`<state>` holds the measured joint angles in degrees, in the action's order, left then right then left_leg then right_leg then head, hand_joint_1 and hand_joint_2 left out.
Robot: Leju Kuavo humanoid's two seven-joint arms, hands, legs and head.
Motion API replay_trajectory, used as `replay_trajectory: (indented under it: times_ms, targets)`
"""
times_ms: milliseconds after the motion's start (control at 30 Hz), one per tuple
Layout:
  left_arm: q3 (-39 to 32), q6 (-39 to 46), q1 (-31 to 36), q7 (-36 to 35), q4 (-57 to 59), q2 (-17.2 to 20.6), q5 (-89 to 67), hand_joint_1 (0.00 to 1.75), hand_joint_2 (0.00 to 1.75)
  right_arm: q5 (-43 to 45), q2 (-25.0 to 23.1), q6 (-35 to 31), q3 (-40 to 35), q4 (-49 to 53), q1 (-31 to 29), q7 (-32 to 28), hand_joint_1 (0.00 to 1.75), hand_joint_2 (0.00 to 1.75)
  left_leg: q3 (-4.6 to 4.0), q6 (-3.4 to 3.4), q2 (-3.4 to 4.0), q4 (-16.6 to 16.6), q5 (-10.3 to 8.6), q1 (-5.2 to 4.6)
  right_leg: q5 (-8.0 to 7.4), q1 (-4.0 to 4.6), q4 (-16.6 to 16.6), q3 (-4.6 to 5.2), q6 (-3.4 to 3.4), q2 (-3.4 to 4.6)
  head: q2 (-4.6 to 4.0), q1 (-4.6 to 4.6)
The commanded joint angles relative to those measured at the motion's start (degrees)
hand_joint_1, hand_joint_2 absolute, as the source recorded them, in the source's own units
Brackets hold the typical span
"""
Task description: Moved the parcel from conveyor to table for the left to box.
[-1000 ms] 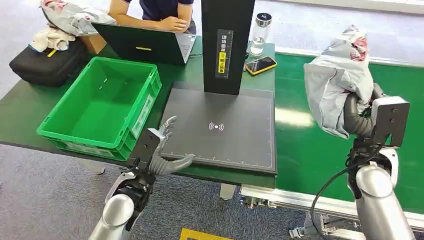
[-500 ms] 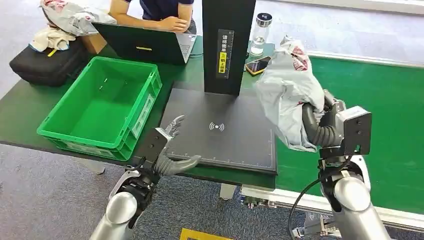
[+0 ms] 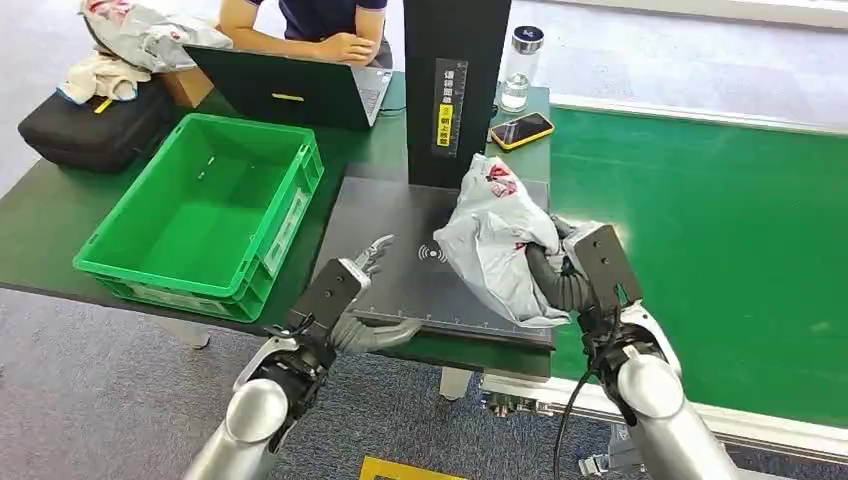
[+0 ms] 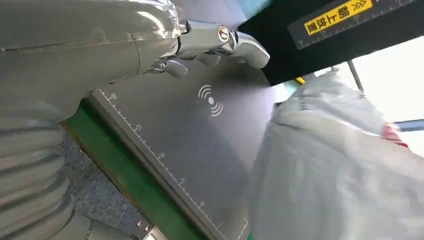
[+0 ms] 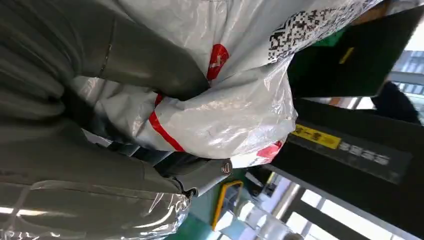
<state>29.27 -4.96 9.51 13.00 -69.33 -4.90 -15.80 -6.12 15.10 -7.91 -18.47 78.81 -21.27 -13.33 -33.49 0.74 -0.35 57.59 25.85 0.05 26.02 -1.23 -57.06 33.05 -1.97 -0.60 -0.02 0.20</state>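
- My right hand (image 3: 568,268) holds the grey parcel (image 3: 493,240); in the right wrist view my fingers (image 5: 145,65) wrap around its crinkled plastic, which has red marks and a printed code.
- The parcel is over the right half of the dark scanning pad (image 3: 400,225). Its lower part seems to touch the pad, but I cannot tell this for sure.
- From the wireless symbol (image 3: 431,253) on the pad, the parcel is at about 3 o'clock, just beside it.
- My left hand (image 3: 352,300) is open, with the fingers apart and nothing in them. It is at the near left corner of the pad, at about 7 o'clock from the symbol.
- In the left wrist view the parcel (image 4: 340,165) is well apart from my left fingers (image 4: 240,42).
- The black column (image 3: 455,80) stands at 12 o'clock from the symbol, close behind the parcel.
- The green crate (image 3: 205,215) is at 9 o'clock from the pad, on the table (image 3: 40,225).
- The green conveyor (image 3: 720,240) lies at 3 o'clock from the pad.
- A phone (image 3: 521,130) and a bottle (image 3: 519,65) are at about 1 o'clock, behind the pad.
- A person (image 3: 320,25) sits behind a laptop (image 3: 290,90) at 11 o'clock.
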Motion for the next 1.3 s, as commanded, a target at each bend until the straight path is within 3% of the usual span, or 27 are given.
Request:
replay_trajectory:
  times_ms: [33,400,767,1300]
  targets:
    - [2.57,-0.13,1.88,-0.41,3.16,2.09,0.44,0.00,1.75,-0.34,-1.45,0.97,-3.14,-12.22,-6.20,1.48,1.75,1.75,0.27,-0.07,0.24,-0.10,0.05,0.03,-0.03,0.04,0.10,-0.18,0.13,0.26,0.00,0.00]
    - [3.24,-0.13,2.01,-0.19,3.92,2.28,1.00,0.00,1.75,-2.17,-0.04,3.07,-4.77,-18.94,-11.24,1.85,1.75,1.75,0.28,-0.08,0.17,-0.09,0.03,0.03,-0.03,0.05,0.10,-0.19,0.14,0.19,0.00,0.00]
    - [3.24,0.36,2.08,0.11,4.12,2.14,1.05,0.00,1.75,-3.16,-2.74,5.78,-8.78,-24.04,-17.78,-0.22,1.75,1.75,0.10,-0.05,0.23,-0.03,0.02,-0.01,-0.04,0.00,0.00,0.00,0.08,0.24,0.00,0.00]
    - [5.24,0.00,5.66,1.15,7.61,1.65,2.35,0.00,1.75,-2.46,-4.60,7.80,-13.02,-27.00,-21.06,-1.22,1.75,1.75,0.18,-0.07,0.21,-0.06,0.02,0.01,-0.04,0.03,0.03,-0.09,0.12,0.22,0.00,0.00]
